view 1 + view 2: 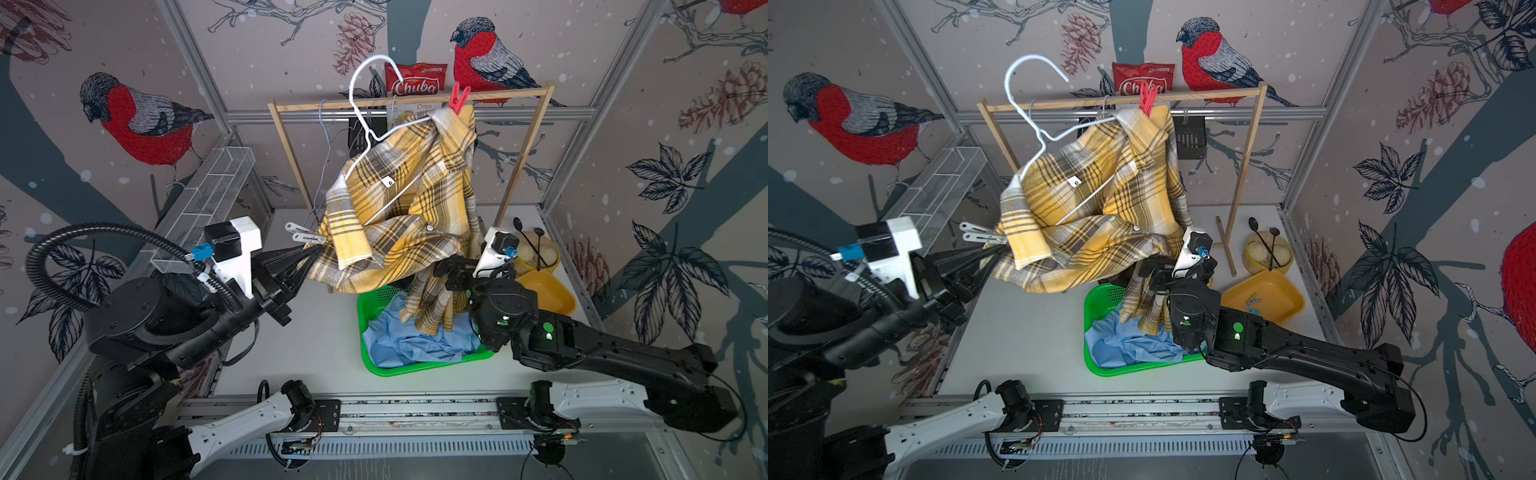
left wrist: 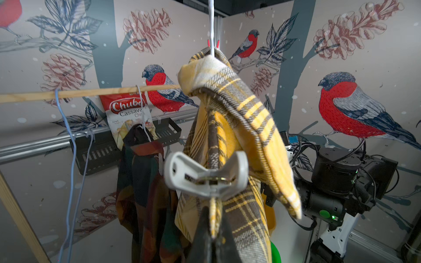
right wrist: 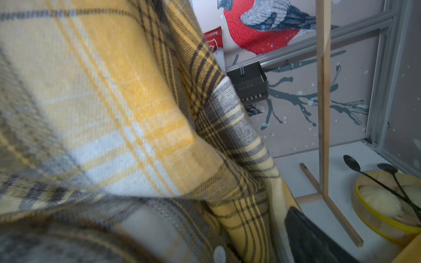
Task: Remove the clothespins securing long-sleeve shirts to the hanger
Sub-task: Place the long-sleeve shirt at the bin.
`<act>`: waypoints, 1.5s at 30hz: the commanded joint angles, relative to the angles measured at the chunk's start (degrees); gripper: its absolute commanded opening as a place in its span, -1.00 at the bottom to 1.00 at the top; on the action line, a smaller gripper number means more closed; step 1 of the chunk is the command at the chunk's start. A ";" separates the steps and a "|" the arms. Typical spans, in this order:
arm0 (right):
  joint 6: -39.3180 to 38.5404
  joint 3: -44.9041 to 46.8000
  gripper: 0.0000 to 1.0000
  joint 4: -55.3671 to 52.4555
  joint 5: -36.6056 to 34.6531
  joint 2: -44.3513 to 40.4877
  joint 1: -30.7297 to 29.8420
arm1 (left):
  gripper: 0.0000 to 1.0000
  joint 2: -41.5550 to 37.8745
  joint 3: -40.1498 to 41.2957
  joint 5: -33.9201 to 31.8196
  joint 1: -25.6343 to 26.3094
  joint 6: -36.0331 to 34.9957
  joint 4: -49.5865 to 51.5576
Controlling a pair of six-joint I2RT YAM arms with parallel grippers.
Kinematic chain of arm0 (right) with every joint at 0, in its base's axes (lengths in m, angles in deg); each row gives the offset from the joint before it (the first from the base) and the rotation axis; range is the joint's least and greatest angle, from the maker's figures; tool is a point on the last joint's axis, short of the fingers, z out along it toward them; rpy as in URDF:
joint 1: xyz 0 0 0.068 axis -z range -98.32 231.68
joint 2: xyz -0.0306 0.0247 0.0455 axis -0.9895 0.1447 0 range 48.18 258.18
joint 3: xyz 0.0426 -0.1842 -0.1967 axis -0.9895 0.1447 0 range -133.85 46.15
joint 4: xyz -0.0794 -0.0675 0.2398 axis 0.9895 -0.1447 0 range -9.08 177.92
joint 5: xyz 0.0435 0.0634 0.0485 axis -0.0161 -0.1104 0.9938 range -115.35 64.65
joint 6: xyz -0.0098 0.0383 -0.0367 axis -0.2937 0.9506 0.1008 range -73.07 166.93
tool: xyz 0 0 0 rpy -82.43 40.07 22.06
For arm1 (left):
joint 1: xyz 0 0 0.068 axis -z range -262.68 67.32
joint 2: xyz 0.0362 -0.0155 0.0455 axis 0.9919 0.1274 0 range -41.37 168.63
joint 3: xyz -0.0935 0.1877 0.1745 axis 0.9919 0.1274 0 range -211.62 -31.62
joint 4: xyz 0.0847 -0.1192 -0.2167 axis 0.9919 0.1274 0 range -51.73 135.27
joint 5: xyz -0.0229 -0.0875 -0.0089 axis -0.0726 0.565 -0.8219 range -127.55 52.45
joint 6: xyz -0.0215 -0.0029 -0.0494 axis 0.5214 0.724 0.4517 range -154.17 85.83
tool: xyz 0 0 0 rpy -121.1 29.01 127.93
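**A:** What is the left gripper (image 1: 311, 251) doing?

**B:** Its jaws are pressed together on a thin fold of the yellow plaid shirt (image 1: 399, 216). In the left wrist view, a strip of the cloth runs up between the black fingers (image 2: 200, 236).

**A:** And the nearest pin?

**B:** The whitish-grey clothespin (image 2: 205, 175) sits just past those fingertips, clipped on the same fold. Its two handles stick out away from the shirt. I cannot tell whether the fingertips touch it.

**A:** The right gripper (image 1: 1153, 271)?

**B:** Its jaws stand wide, and I see nothing between them. It is pushed in under the hanging plaid cloth. The right wrist view shows only one dark finger (image 3: 307, 236); the cloth covers the rest.

**A:** Any other pins?

**B:** A red clothespin (image 1: 459, 97) is high above the right gripper and well beyond the left one. It grips the shirt at the far shoulder of the white wire hanger (image 1: 365, 124).

**A:** The other shirts?

**B:** The light blue shirt (image 1: 415, 343) lies crumpled in the green basket (image 1: 374, 368), just below the right gripper. The dark check shirt (image 2: 141, 182) hangs from the wooden rail (image 2: 91, 92), beyond the left gripper.
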 commanded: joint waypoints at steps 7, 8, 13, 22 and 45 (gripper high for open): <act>18.06 10.17 1.00 -14.14 21.54 -4.69 3.76 | -1.00 -1.77 11.33 0.22 0.09 5.09 -5.15; 18.31 10.51 1.00 -15.23 25.75 -4.93 4.79 | -1.00 -1.85 11.78 -0.21 0.09 5.10 -5.26; 19.54 12.54 1.00 -20.91 39.22 -8.90 5.56 | -1.00 -1.27 12.93 -4.96 0.11 5.13 -4.41; 21.28 12.48 1.00 -28.70 34.79 -23.12 9.86 | -1.00 -0.88 12.83 -6.45 0.08 3.88 -4.74; 9.08 -0.45 0.97 -3.01 67.99 16.63 54.95 | -1.00 -0.54 9.45 0.22 0.08 3.35 -3.31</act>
